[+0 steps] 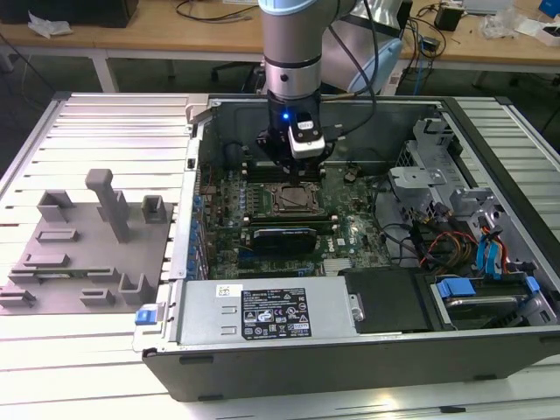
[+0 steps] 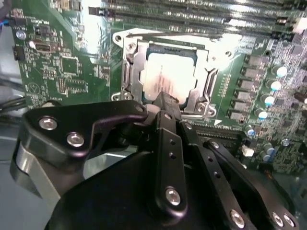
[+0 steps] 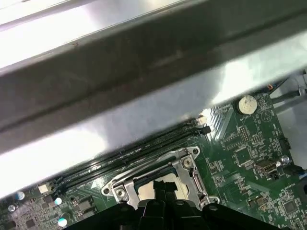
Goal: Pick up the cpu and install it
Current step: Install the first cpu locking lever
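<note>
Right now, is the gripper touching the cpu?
Cannot tell: in the second wrist view the gripper overlaps the cpu seated in the socket frame, hiding any gap.

Wooden desks [image 1: 175,31] behind, cable-strewn — ribbed metal tabletop [image 1: 105,122], perhaps overhead glare

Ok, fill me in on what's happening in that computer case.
The robot arm reaches into the open computer case, its gripper right above the socket frame on the motherboard. The cpu lies inside the frame, its silvery top showing beyond the fingertips.
</note>
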You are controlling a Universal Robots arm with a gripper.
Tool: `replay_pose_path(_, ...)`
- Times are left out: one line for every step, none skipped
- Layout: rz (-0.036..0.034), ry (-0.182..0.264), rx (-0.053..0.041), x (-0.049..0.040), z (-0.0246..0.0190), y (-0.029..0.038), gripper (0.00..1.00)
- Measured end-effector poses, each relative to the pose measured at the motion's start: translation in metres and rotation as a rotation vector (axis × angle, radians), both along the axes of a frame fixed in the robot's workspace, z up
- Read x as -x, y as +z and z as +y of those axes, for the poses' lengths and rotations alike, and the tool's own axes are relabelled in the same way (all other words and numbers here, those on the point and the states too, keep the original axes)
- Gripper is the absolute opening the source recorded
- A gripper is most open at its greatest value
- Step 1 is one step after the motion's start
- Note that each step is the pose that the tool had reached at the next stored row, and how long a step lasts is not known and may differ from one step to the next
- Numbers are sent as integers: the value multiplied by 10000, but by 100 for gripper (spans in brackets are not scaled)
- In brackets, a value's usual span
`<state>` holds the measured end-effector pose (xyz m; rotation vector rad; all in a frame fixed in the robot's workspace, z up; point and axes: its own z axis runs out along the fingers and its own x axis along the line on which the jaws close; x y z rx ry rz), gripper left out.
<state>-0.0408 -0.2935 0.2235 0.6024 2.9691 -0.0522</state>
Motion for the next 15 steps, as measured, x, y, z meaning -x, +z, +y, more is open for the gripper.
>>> replay_pose_path(0, 1, 0, 0, -8, 0, 11)
replay_pose_path(0, 1, 0, 0, -18, 0, 11)
replay_pose_path(0, 2, 0, 0, -28, 0, 11)
replay_pose_path(-1, 1, -1, 0, -36, 0, 11)
replay_pose_path(-1, 1, -1, 0, -40, 0, 11)
replay_pose_path(-2, 0, -2, 0, -43, -1, 11)
replay_pose_path(-2, 0, -2, 0, -44, -1, 11)
replay_pose_path(-2, 0, -1, 0, -46, -1, 11)
replay_pose_path(1, 1, 1, -1, -46, 0, 11)
replay_pose_path(2, 1, 1, -1, -46, 0, 11)
replay_pose_path(3, 1, -1, -1, -46, 0, 11)
replay_pose_path(4, 1, 0, -1, -46, 0, 11)
replay_pose_path(5, 1, 0, -1, -46, 0, 11)
replay_pose_path(6, 1, 0, -1, -46, 0, 11)
replay_pose_path(7, 1, 0, -1, -46, 0, 11)
